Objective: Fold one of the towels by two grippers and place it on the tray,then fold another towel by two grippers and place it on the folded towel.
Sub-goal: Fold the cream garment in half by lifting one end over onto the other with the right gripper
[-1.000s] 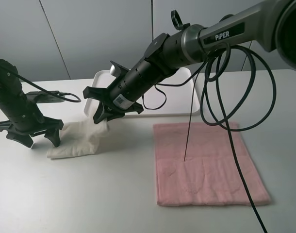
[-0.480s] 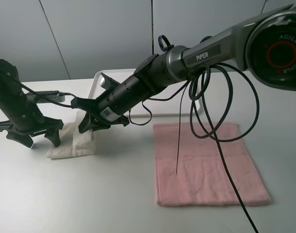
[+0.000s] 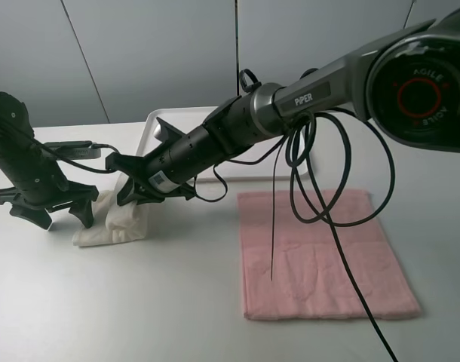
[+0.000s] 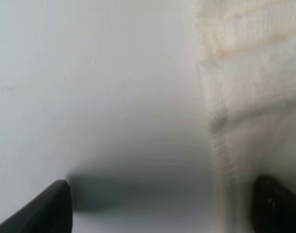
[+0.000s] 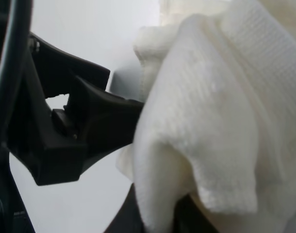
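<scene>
The cream towel (image 3: 113,220) lies bunched and partly doubled over at the table's left. My right gripper (image 3: 136,197) reaches across from the right and is shut on the towel's raised edge. The right wrist view shows that cream terry fold (image 5: 211,121) draped over the jaws. My left gripper (image 3: 62,217) stands open over the towel's left edge, with one finger over the towel and the other over bare table. In the left wrist view the towel's edge (image 4: 254,97) lies beside one finger. The pink towel (image 3: 320,256) lies flat at the right. The white tray (image 3: 150,130) sits behind, largely hidden by the right arm.
Black cables (image 3: 320,188) hang in loops from the right arm over the pink towel's back part. The right arm spans the table's middle above the tray's front rim. Bare white table (image 3: 139,302) runs along the front.
My right gripper has moved left with the cream towel's edge, so the towel is now narrower and bunched close to the left gripper. The left arm has not moved.
</scene>
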`<state>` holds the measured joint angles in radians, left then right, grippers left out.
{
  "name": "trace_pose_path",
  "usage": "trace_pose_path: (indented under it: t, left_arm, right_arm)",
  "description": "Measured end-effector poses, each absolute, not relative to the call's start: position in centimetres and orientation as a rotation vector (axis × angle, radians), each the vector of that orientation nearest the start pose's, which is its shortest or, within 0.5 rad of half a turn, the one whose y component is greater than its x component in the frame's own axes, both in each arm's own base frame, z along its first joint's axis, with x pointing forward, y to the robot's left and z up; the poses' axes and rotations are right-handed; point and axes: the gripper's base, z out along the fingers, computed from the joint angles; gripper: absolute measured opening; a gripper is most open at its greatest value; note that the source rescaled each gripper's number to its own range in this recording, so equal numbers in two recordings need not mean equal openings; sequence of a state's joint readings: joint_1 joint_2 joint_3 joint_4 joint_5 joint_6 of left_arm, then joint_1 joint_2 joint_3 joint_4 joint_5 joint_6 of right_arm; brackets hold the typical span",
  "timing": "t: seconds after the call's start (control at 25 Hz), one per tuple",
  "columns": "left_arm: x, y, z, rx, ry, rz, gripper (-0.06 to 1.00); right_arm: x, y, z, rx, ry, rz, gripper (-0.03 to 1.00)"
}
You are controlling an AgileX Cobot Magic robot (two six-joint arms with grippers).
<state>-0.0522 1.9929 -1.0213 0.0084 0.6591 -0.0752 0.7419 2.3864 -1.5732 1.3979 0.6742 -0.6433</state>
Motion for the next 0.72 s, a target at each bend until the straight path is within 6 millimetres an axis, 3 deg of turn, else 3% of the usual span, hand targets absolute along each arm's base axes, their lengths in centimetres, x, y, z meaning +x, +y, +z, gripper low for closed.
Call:
trace_pose_path:
  t: [0.12,0.28,0.36,0.52,0.72]
  left_arm:
    - [32.9,-1.7,9.4,-0.028,3.114,0.004,0.96]
    - [32.9,-1.7,9.4,-0.028,3.114,0.004,0.96]
    - [32.9,-1.7,9.4,-0.028,3.114,0.004,0.96]
    - [32.9,-1.7,10.2,-0.025,3.092,0.004,0.96]
    - [33.1,-1.6,13.9,0.003,3.003,0.004,0.96]
  right_arm:
    - [31.5,36.9,8.2,-0.380,2.702,1.343,0.08]
    - [31.3,37.3,8.0,-0.391,2.685,1.339,0.39]
    - [31.2,37.4,7.9,-0.399,2.684,1.338,0.49]
    - [31.2,37.4,7.9,-0.403,2.683,1.338,0.53]
    - [31.2,37.4,8.0,-0.406,2.682,1.340,0.53]
